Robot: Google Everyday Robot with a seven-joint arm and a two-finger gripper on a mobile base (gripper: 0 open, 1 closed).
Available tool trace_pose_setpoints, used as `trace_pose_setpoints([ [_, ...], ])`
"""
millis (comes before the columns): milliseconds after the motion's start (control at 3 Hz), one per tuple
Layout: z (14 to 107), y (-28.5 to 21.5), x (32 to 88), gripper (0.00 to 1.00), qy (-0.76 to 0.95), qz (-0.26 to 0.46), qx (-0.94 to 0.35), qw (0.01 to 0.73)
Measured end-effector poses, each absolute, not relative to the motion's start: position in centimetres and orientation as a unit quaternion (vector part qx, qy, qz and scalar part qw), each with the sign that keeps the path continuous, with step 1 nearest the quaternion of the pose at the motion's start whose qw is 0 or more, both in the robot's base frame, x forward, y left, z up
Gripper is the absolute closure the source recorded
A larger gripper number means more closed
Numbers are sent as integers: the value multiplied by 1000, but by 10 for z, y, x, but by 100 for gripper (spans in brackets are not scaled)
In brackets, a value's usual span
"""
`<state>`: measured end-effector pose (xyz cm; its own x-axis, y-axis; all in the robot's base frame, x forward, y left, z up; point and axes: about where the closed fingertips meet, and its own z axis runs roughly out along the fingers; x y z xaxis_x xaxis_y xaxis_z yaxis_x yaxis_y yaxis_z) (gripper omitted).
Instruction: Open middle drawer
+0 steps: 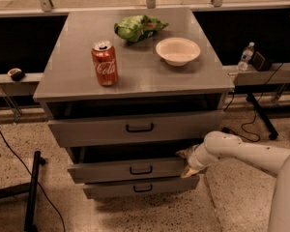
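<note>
The middle drawer (106,171) is the grey one with a medium-height front and a small black bar handle (141,169). It sits pulled out a little, with a dark gap above it. My gripper (186,164) is at the right end of its front panel, touching the panel's edge, far right of the handle. My white arm (246,153) reaches in from the lower right.
The tall top drawer (135,128) and the thin bottom drawer (140,187) also stand slightly out. On the cabinet top (72,71) are a red cola can (104,63), a green chip bag (137,27) and a white bowl (178,50). A black stand leg (31,192) is on the floor at left.
</note>
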<state>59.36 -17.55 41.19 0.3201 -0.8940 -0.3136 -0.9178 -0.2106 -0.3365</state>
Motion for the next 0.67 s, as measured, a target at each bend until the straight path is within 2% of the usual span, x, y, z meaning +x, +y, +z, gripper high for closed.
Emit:
trace_pose_setpoints([
  [333,406,-174,554,32,577,39,-787,214],
  [667,424,-177,508,23,578,23,-793,192],
])
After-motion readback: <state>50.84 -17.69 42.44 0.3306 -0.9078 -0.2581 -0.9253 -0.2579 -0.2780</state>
